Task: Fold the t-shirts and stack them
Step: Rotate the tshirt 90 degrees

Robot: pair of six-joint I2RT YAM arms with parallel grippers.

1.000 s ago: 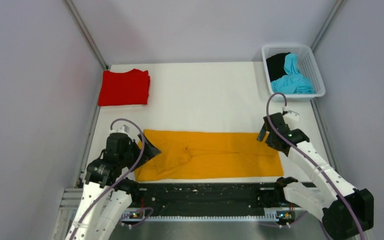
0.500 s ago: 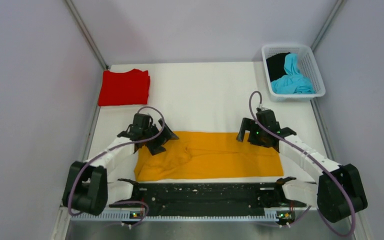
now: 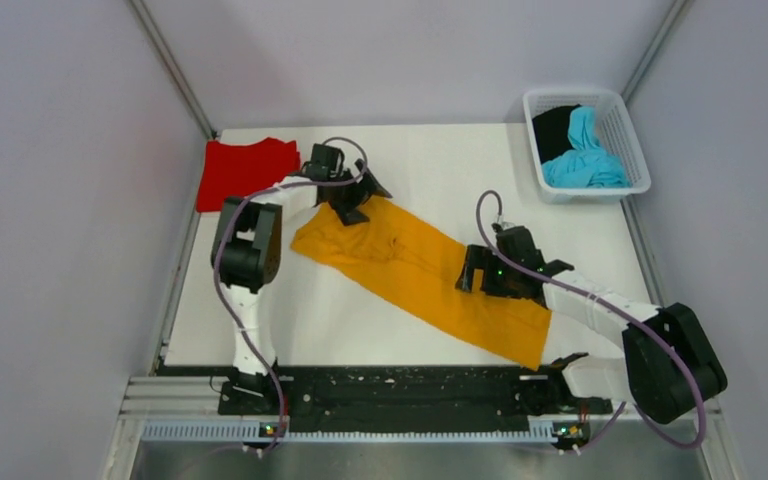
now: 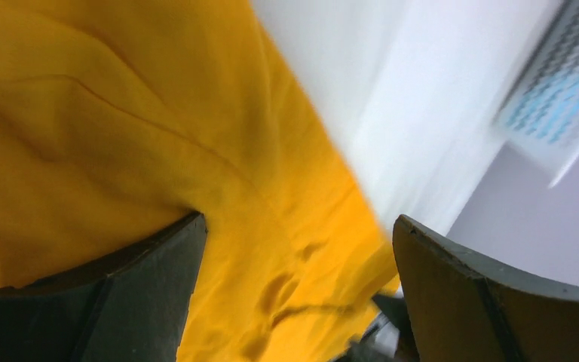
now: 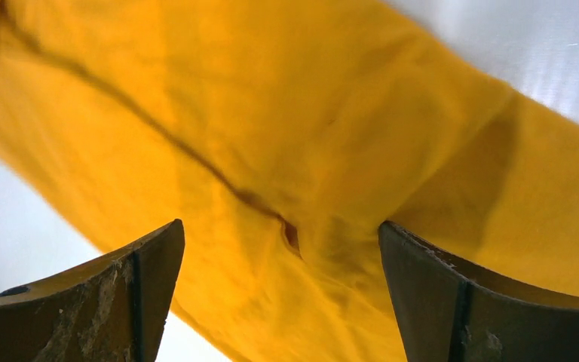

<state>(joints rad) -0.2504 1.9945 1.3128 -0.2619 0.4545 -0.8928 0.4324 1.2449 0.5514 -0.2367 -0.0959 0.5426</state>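
The orange-yellow t-shirt [image 3: 410, 265], folded into a long strip, lies slanted on the white table from beside the red pile down to the near right. My left gripper [image 3: 358, 198] stands open over its far left end, and in the left wrist view both fingers of that gripper [image 4: 298, 226] straddle the orange cloth [image 4: 121, 113]. My right gripper [image 3: 468, 272] stands open over the strip's lower half, and the right wrist view shows it [image 5: 280, 226] spread across the creased orange cloth [image 5: 271, 113]. A folded red t-shirt [image 3: 245, 172] sits at the far left.
A white mesh basket [image 3: 632, 150] at the far right corner holds a cyan-blue t-shirt [image 3: 585, 160] and a black one [image 3: 552, 125]. Grey walls close in the table on three sides. A black rail [image 3: 400, 390] runs along the near edge.
Both arms have reached out over the table. The orange-yellow strip, which lay parallel to the near edge, has swung to a diagonal, its left end now next to the red t-shirt.
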